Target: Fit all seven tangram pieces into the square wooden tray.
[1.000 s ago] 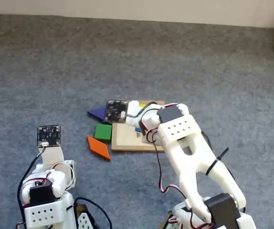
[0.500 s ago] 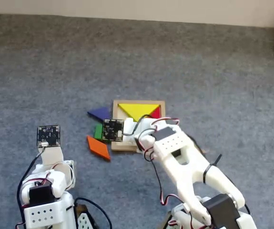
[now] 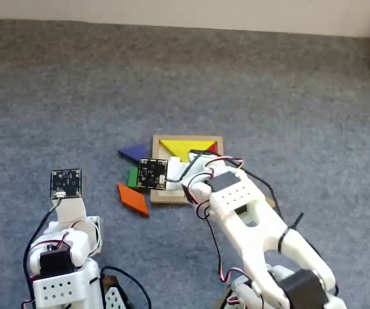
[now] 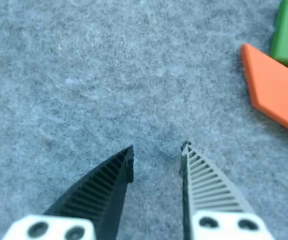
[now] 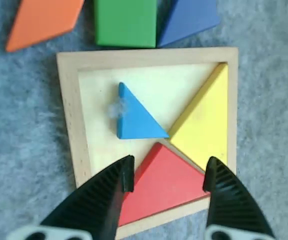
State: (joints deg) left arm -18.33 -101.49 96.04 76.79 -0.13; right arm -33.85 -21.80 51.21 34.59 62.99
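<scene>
The right gripper (image 5: 168,173), jaws wide and empty, was still above the wooden tray (image 5: 68,125). The tray held the light blue triangle (image 5: 136,120), yellow triangle (image 5: 204,120) and red triangle (image 5: 164,192). The orange parallelogram (image 5: 41,20), green square (image 5: 125,22) and dark blue triangle (image 5: 186,20) lay just beside the tray, probably the next to be fetched. The left gripper (image 4: 157,148) hung open over carpet (image 4: 83,75).

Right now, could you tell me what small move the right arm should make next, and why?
Probably shift the right gripper, open and empty above the red triangle, across the tray toward the green square, which lies just outside the rim on the carpet, unplaced.
</scene>
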